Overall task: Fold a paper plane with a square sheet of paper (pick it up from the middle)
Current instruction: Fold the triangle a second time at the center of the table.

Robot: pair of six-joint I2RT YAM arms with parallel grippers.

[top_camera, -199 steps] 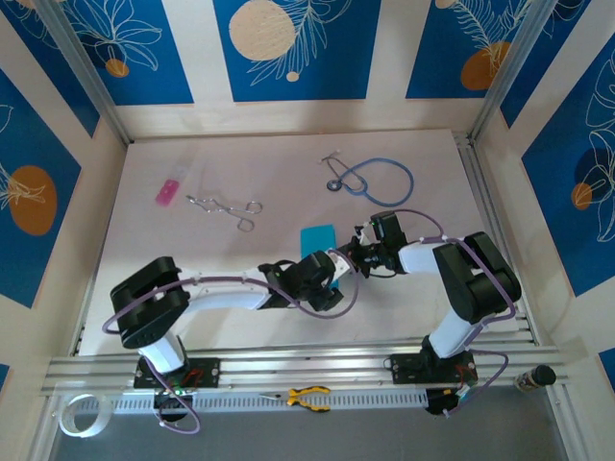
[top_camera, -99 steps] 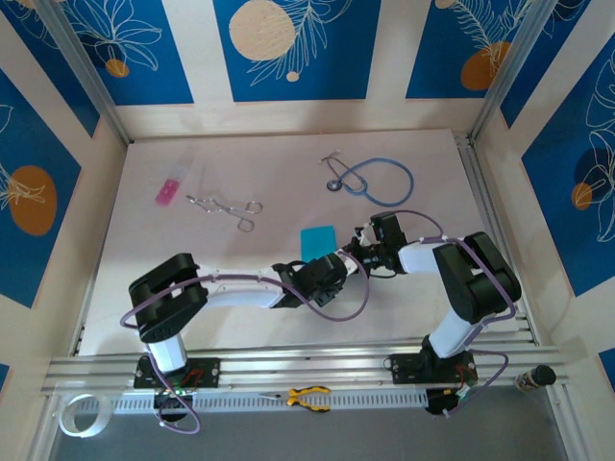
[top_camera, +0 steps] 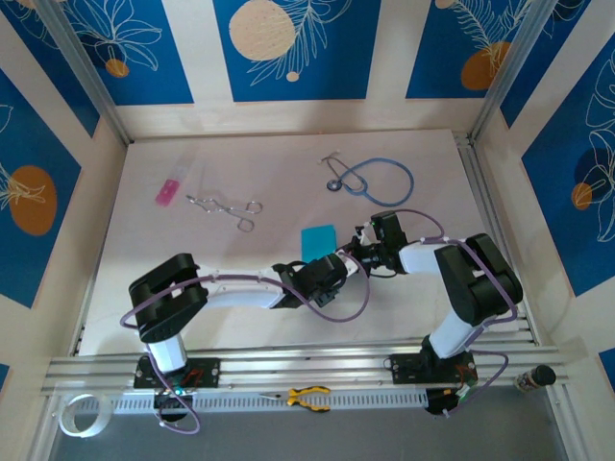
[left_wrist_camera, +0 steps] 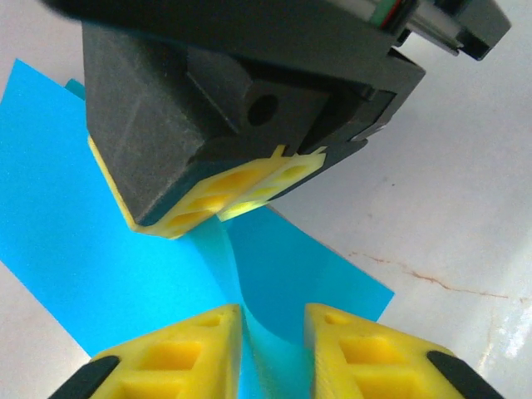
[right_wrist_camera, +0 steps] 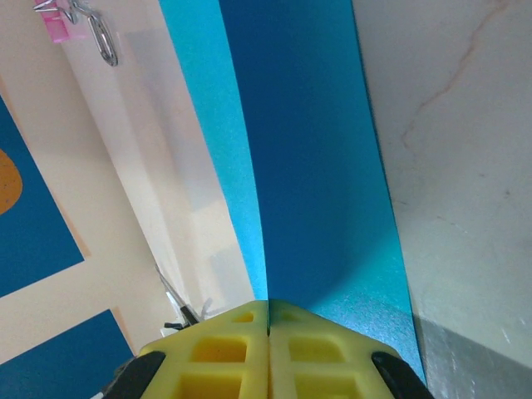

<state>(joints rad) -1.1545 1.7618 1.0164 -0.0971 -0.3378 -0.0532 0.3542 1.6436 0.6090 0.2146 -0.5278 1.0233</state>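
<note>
Blue floral walls, pale table

Left arm elbow: swung right since a second ago.
Left gripper: crept nearer the square sheet of paper.

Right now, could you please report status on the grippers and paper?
Right gripper shut on paper, at raised fold. Left gripper open, straddling it. Stethoscope lies apart.
</note>
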